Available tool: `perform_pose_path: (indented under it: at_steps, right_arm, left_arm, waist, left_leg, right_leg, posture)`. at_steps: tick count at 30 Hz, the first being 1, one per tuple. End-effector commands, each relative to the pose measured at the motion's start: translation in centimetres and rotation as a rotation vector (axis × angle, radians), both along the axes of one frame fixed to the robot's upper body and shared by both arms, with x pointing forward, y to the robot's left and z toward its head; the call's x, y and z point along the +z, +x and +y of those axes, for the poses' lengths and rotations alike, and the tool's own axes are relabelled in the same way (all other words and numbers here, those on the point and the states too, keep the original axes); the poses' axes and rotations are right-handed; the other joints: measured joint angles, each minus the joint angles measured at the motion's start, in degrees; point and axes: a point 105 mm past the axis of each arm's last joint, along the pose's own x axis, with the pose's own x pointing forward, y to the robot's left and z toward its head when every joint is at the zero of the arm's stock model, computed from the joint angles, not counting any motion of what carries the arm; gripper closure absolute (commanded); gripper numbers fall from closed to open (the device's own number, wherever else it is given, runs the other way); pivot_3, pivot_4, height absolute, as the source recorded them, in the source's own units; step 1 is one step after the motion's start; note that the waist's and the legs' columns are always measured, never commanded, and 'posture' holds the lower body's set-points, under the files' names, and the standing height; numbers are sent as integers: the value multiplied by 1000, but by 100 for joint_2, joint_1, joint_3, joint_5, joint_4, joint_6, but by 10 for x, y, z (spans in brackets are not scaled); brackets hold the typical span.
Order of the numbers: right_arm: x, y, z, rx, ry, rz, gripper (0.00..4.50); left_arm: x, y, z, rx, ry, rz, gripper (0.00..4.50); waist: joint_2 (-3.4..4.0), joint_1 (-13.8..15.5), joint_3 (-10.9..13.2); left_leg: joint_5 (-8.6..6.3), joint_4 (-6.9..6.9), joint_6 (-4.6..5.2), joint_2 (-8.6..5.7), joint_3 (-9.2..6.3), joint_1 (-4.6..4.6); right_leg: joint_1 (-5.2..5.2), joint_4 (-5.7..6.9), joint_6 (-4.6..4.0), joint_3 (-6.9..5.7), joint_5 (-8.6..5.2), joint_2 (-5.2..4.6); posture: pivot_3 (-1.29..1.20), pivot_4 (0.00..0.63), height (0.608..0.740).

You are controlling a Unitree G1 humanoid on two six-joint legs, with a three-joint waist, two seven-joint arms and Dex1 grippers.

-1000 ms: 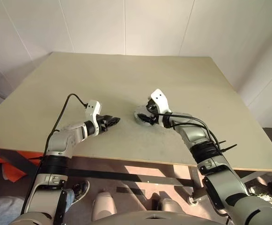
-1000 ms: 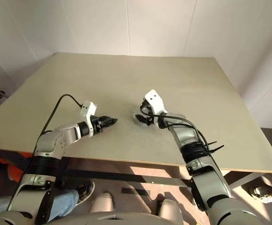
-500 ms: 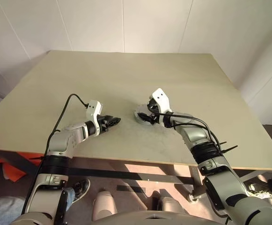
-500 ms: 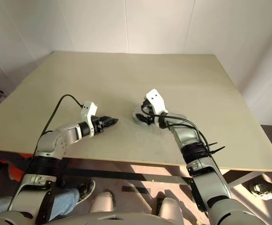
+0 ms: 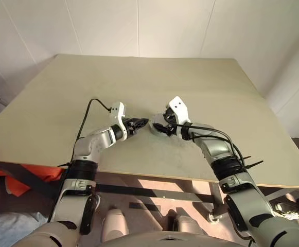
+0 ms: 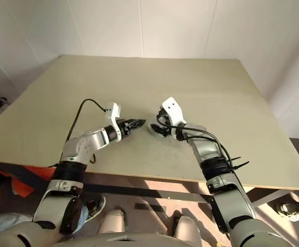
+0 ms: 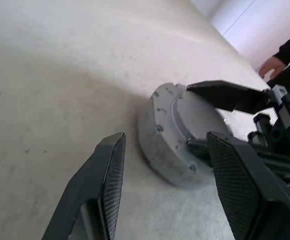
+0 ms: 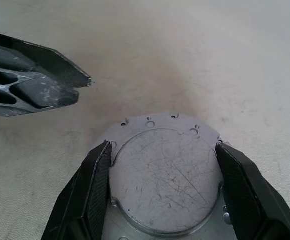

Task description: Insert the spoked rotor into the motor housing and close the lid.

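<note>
Right wrist view has our right gripper with fingers spread, flanking the motor housing on the table, likely steadying it. Our left gripper, fingers also apart and empty, points at the housing's side, just beside it.

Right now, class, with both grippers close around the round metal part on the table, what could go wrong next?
1. The left gripper is open beside the motor housing and could knock it sideways.
2. The right gripper straddles the housing; the two grippers' fingers could collide.
</note>
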Motion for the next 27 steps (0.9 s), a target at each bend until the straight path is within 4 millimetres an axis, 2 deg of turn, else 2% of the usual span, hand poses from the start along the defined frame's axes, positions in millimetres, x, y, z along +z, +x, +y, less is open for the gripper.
perform_pose_path:
  at_steps: [1, 3, 9, 10, 18, 20, 27]
  right_arm:
    - [-22, -1, -27, -82, -78, 70, 1315]
    - [-22, -2, -27, -84, -79, 69, 1315]
    - [-23, -4, -30, -93, -80, 72, 1315]
    - [-23, -4, -30, -95, -80, 73, 1315]
    - [-24, -7, -31, -105, -76, 77, 1315]
    - [-23, -6, -31, -107, -76, 75, 1315]
    - [-22, -6, -35, -119, -77, 75, 1315]
  left_arm:
    - [19, 9, -5, 20, -89, -12, 1948]
    - [19, 11, -11, 15, -116, 0, 2334]
    - [16, 17, -20, 22, -162, 59, 4375]
    - [15, 18, -22, 21, -174, 80, 4478]
    - [4, 18, -34, -19, -196, 188, 4478]
    - [-5, 17, -37, -22, -153, 225, 4478]
    - [-20, 18, -35, 13, -101, 286, 4478]
  waist:
    - [-14, 3, -3]
    - [-20, 6, -5]
    - [-35, 13, -8]
    - [-37, 13, -9]
    - [-53, 18, -20]
    - [-54, 18, -21]
    - [-72, 28, -36]
  left_leg:
    - [8, 5, -13, -1, 1, -1]
    - [10, 20, -16, 0, 3, 4]
    - [12, 47, -19, 2, 1, -1]
    - [12, 48, -19, 1, 1, -3]
    - [12, 60, -19, 0, 1, -4]
    - [13, 60, -20, 0, 1, -4]
    - [13, 60, -20, 0, 0, 1]
  right_leg:
    - [-9, 33, 0, 13, 1, 3]
    - [-15, 82, 7, 45, 17, 15]
    - [-31, 153, 10, 58, 18, 15]
    - [-30, 153, 10, 58, 18, 15]
    - [-20, 153, 10, 62, 18, 15]
    - [-20, 153, 10, 62, 19, 15]
    - [1, 153, 11, 63, 19, 14]
  posture:
    - [0, 0, 740]
    - [0, 0, 740]
    - [0, 0, 740]
    - [0, 0, 740]
    - [0, 0, 740]
    - [0, 0, 740]
    - [0, 0, 740]
